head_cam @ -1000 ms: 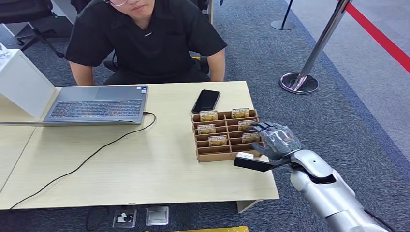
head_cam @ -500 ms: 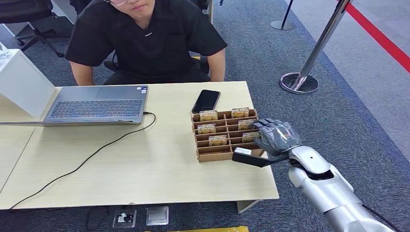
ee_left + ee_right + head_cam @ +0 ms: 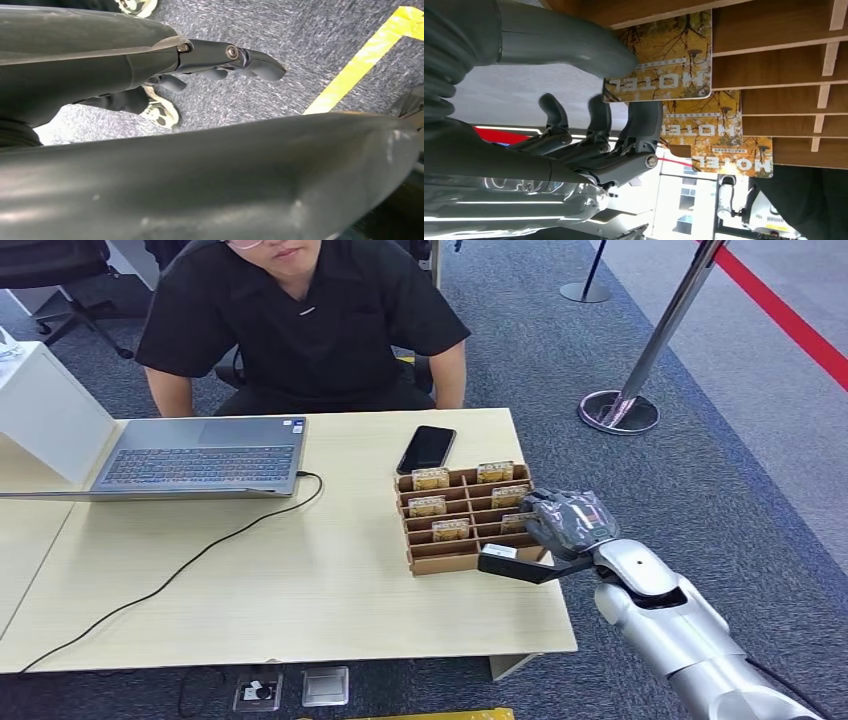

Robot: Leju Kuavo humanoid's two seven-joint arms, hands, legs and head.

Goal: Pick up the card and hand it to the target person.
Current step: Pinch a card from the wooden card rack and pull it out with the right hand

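We could not tell from the head view whether the right hand (image 3: 568,524), right of centre, actually held the card (image 3: 659,57); its fingers hid the slot. In the wrist view the thumb (image 3: 574,45) lay against the card's face with the fingers (image 3: 639,125) curled behind it. The card stood on edge in the wooden rack (image 3: 440,558), its long axis along the slot. Other cards (image 3: 432,478) stood in the slots beyond. A phone (image 3: 426,448) lay above the rack, a laptop (image 3: 200,455) at left, the person (image 3: 300,330) at top. The left hand (image 3: 225,62) hung over carpet, fingers loosely apart, holding nothing.
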